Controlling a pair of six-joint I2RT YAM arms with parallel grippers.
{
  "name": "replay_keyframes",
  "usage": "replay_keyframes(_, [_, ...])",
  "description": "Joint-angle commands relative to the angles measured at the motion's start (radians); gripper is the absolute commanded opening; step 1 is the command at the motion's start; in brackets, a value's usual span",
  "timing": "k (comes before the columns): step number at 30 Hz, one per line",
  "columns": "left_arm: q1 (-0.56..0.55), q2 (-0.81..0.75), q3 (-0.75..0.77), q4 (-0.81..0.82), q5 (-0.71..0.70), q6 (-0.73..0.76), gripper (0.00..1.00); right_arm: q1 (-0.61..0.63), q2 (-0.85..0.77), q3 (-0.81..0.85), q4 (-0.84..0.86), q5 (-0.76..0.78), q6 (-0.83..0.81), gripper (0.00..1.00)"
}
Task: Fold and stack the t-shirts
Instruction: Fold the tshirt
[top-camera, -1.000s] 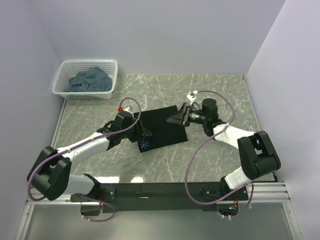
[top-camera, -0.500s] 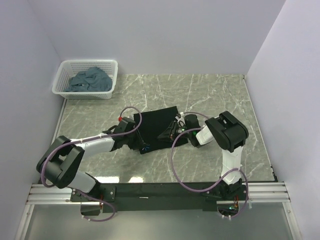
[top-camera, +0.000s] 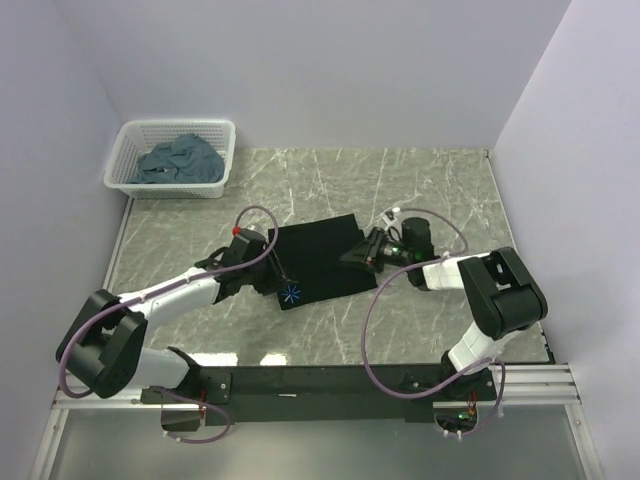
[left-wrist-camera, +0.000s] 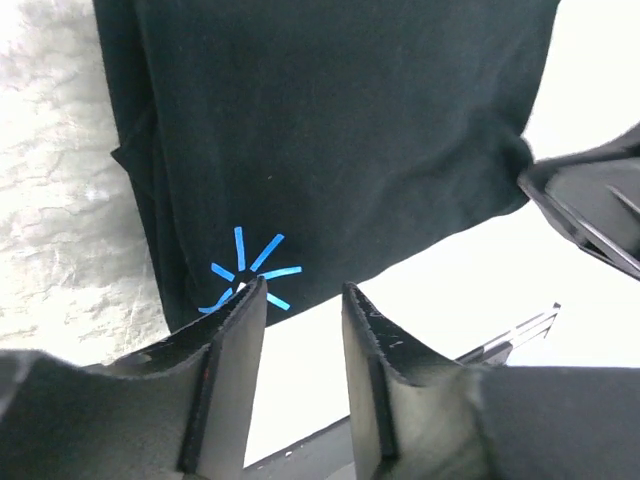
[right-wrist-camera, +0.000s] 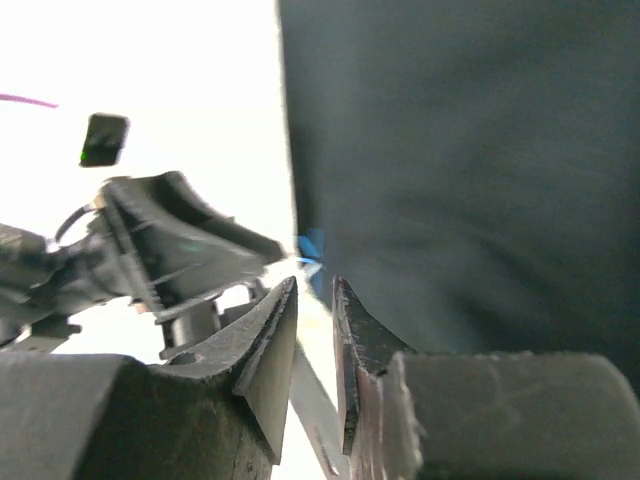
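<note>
A black t-shirt (top-camera: 318, 255) lies folded in a rectangle mid-table, its pale-blue starburst print (top-camera: 291, 292) at the near left corner. My left gripper (top-camera: 276, 281) sits low at that corner; in the left wrist view it (left-wrist-camera: 300, 292) is open, nothing between its fingers, with the starburst (left-wrist-camera: 245, 272) just past the left fingertip. My right gripper (top-camera: 352, 258) is moving above the shirt's right part. In the right wrist view its jaws (right-wrist-camera: 315, 286) stand a narrow gap apart over the table, the black cloth (right-wrist-camera: 460, 150) beside them. Slate blue-grey t-shirts (top-camera: 180, 160) lie crumpled in the basket.
The white lattice basket (top-camera: 128, 150) stands at the far left corner against the wall. Walls close the marble table (top-camera: 430, 190) on three sides. Purple cables loop off both arms. The left gripper (right-wrist-camera: 170, 250) shows in the right wrist view.
Both grippers have come down over the shirt and both pairs of jaws have narrowed. The right arm folded inward, then stretched out again. The shirt lies much as before.
</note>
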Motion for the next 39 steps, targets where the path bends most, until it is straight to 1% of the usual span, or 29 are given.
replay_keyframes(1, [-0.005, 0.049, 0.003, 0.004, 0.054, 0.009, 0.41, -0.069, 0.071, -0.08, -0.028, -0.029, -0.061, 0.28])
replay_keyframes(2, [-0.005, 0.068, -0.02, 0.017, 0.071, -0.002, 0.4, -0.096, 0.1, -0.091, -0.008, -0.039, -0.061, 0.27])
replay_keyframes(3, [-0.005, 0.083, -0.032, 0.027, 0.102, -0.008, 0.36, -0.109, 0.131, -0.1, 0.004, -0.06, -0.059, 0.27])
replay_keyframes(4, [-0.004, 0.112, -0.058, 0.028, 0.111, -0.014, 0.34, -0.121, 0.186, -0.123, 0.023, -0.068, -0.041, 0.26])
replay_keyframes(6, [-0.001, 0.129, -0.081, 0.03, 0.122, -0.022, 0.3, -0.156, 0.223, -0.163, 0.127, -0.089, 0.006, 0.25])
replay_keyframes(8, [0.007, 0.125, -0.109, 0.024, 0.123, -0.023, 0.29, -0.179, 0.228, -0.206, 0.158, -0.092, 0.04, 0.24])
replay_keyframes(9, [0.018, 0.115, -0.118, 0.016, 0.125, -0.023, 0.29, -0.193, 0.214, -0.215, 0.126, -0.083, 0.031, 0.25])
replay_keyframes(10, [0.024, 0.091, -0.129, 0.008, 0.116, -0.023, 0.29, -0.195, 0.173, -0.212, 0.074, -0.045, -0.021, 0.24])
replay_keyframes(11, [0.029, 0.077, -0.132, -0.002, 0.108, -0.02, 0.29, -0.196, 0.147, -0.206, -0.043, -0.022, -0.051, 0.24])
replay_keyframes(14, [0.036, 0.04, -0.126, -0.05, 0.076, -0.007, 0.3, -0.201, 0.055, -0.212, -0.142, 0.042, -0.107, 0.24])
replay_keyframes(17, [0.038, 0.016, -0.109, -0.093, 0.044, 0.004, 0.32, -0.201, -0.013, -0.213, -0.17, 0.046, -0.125, 0.24])
replay_keyframes(20, [0.035, -0.032, -0.077, -0.145, -0.001, 0.012, 0.37, -0.196, -0.097, -0.203, -0.222, 0.03, -0.154, 0.25])
replay_keyframes(21, [0.023, -0.049, -0.066, -0.163, -0.025, 0.015, 0.41, -0.192, -0.134, -0.186, -0.238, 0.026, -0.167, 0.25])
replay_keyframes(24, [-0.007, -0.083, -0.008, -0.223, -0.081, 0.032, 0.45, -0.187, -0.171, -0.166, -0.29, 0.003, -0.197, 0.25])
replay_keyframes(27, [-0.019, -0.081, 0.032, -0.259, -0.094, 0.039, 0.46, -0.187, -0.214, -0.163, -0.324, 0.036, -0.222, 0.25])
replay_keyframes(28, [-0.019, -0.086, 0.043, -0.266, -0.105, 0.039, 0.47, -0.187, -0.228, -0.157, -0.377, 0.053, -0.24, 0.26])
replay_keyframes(31, [-0.019, -0.101, 0.049, -0.291, -0.141, 0.039, 0.53, -0.187, -0.289, -0.117, -0.481, 0.148, -0.32, 0.33])
replay_keyframes(32, [-0.019, -0.101, 0.051, -0.295, -0.141, 0.041, 0.57, -0.186, -0.304, -0.096, -0.547, 0.173, -0.337, 0.36])
replay_keyframes(33, [-0.019, -0.096, 0.049, -0.295, -0.141, 0.039, 0.59, -0.183, -0.341, -0.086, -0.575, 0.223, -0.369, 0.41])
replay_keyframes(34, [-0.019, -0.096, 0.046, -0.292, -0.141, 0.036, 0.62, -0.18, -0.379, -0.071, -0.63, 0.251, -0.383, 0.44])
replay_keyframes(35, [-0.019, -0.093, 0.043, -0.288, -0.141, 0.033, 0.64, -0.173, -0.38, -0.071, -0.656, 0.278, -0.395, 0.47])
replay_keyframes(36, [-0.019, -0.084, 0.037, -0.271, -0.141, 0.029, 0.65, -0.163, -0.413, -0.053, -0.681, 0.309, -0.417, 0.5])
replay_keyframes(37, [-0.019, -0.078, 0.035, -0.26, -0.141, 0.021, 0.65, -0.16, -0.429, -0.045, -0.722, 0.353, -0.424, 0.52])
replay_keyframes(39, [-0.019, -0.054, 0.035, -0.24, -0.141, 0.016, 0.66, -0.152, -0.467, -0.032, -0.745, 0.378, -0.435, 0.55])
